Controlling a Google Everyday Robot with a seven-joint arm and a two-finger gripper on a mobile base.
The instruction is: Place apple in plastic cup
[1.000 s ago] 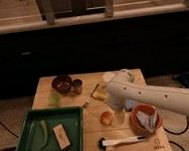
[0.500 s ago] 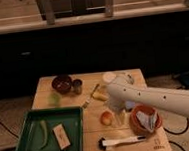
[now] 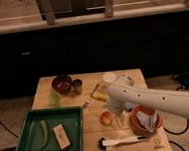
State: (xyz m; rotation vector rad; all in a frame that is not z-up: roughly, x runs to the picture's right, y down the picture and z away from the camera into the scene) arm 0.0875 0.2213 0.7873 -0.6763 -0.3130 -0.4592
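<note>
Up front on the wooden table, close to its near edge, lies a brush with a black head and a long white handle, flat on its side. To the left sits a green tray with a raised rim. Inside it lie a thin, bent green pod and a tan block with square corners. A bit farther back is the apple. It is small and round, orange-red with a yellow patch, and its skin looks smooth. It sits on the bare wood near the middle of the table, between the tray and an orange bowl. That bowl is round and has a crumpled pale cloth in it. The gripper hangs just to the right of the apple, at the end of a fat, smooth white arm that comes in from the right, above the orange bowl. Its fingers are spread wide and hold nothing; I cannot tell if one touches the apple. Behind it lies a long yellow thing, and off to the left is a pale green see-through thing. At the far edge stand a dark round bowl, a small shiny can and a white round thing. Past the table is a dark cabinet front under a pale shelf.
</note>
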